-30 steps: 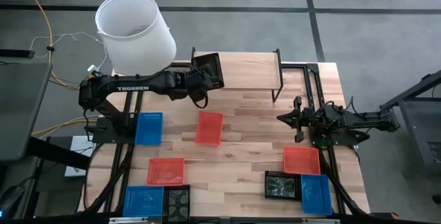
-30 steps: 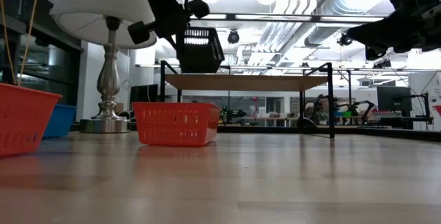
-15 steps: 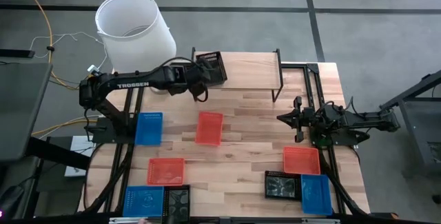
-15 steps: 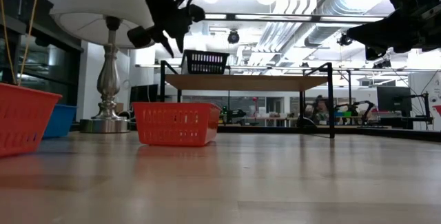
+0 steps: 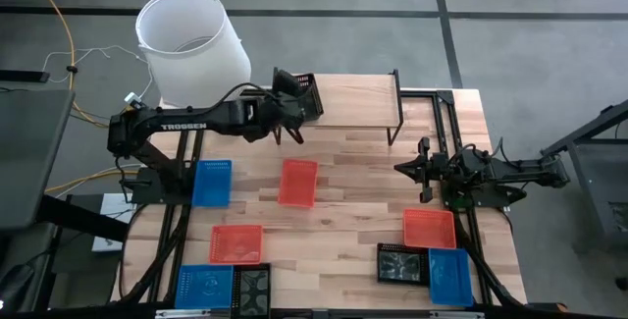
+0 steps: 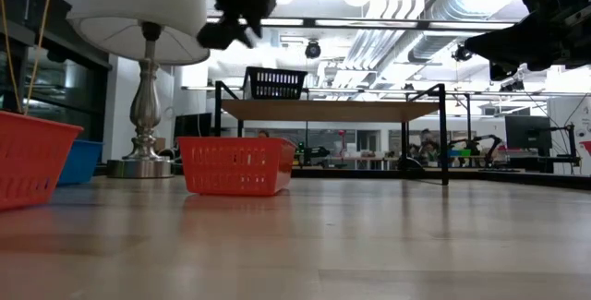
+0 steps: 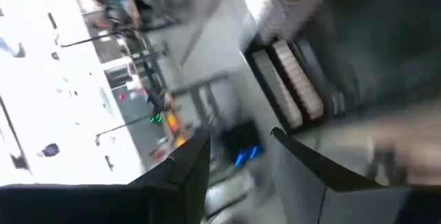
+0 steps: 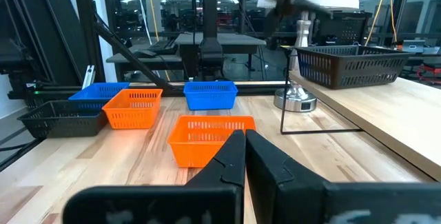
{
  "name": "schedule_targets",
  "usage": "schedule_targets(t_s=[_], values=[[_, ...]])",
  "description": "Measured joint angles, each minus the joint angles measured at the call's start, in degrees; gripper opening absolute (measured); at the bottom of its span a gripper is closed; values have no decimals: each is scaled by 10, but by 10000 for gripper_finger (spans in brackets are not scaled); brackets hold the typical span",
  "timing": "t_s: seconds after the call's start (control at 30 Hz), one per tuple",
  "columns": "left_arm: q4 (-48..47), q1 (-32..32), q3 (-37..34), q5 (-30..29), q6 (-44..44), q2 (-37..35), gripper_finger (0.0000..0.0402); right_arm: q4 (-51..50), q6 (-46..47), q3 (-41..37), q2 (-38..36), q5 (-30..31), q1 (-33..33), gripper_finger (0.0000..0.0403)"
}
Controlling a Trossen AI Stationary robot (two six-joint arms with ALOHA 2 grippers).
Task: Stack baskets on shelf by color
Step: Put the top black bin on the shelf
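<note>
A black mesh basket [image 5: 304,95] [image 6: 275,83] stands by its base on the left end of the shelf [image 5: 353,101] [image 6: 332,109], a wooden top on thin black legs. My left gripper [image 5: 290,115] [image 6: 226,30] hovers above and to the left of that basket, open [image 7: 238,162], touching nothing. Red baskets [image 5: 298,182] [image 5: 236,243] [image 5: 429,229], blue baskets [image 5: 212,182] [image 5: 204,285] [image 5: 449,275] and black baskets [image 5: 253,290] [image 5: 400,263] lie on the table. My right gripper [image 5: 424,170] [image 8: 244,148] waits shut above the table's right side.
A lamp with a white shade [image 5: 191,44] and metal foot [image 6: 143,166] stands at the far left corner, close to the left arm. The rest of the shelf top to the right of the black basket is bare wood.
My left gripper carried the tilted black basket onto the shelf's left end, set it down level and let go. It then rose. The basket now stands alone on the shelf.
</note>
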Motion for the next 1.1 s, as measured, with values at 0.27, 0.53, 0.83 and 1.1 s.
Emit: schedule_targets(t_s=[0.27,0.53,0.83,1.1], values=[[133,-13,0,200,-278,-6,55,0,0,0,0,0,0,0],[138,10,0,354,-537,40,3,0,0,0,0,0,0,0],[211,7,0,313,-584,122,0,0,0,0,0,0,0,0],[243,9,0,221,-584,152,0,0,0,0,0,0,0,0]])
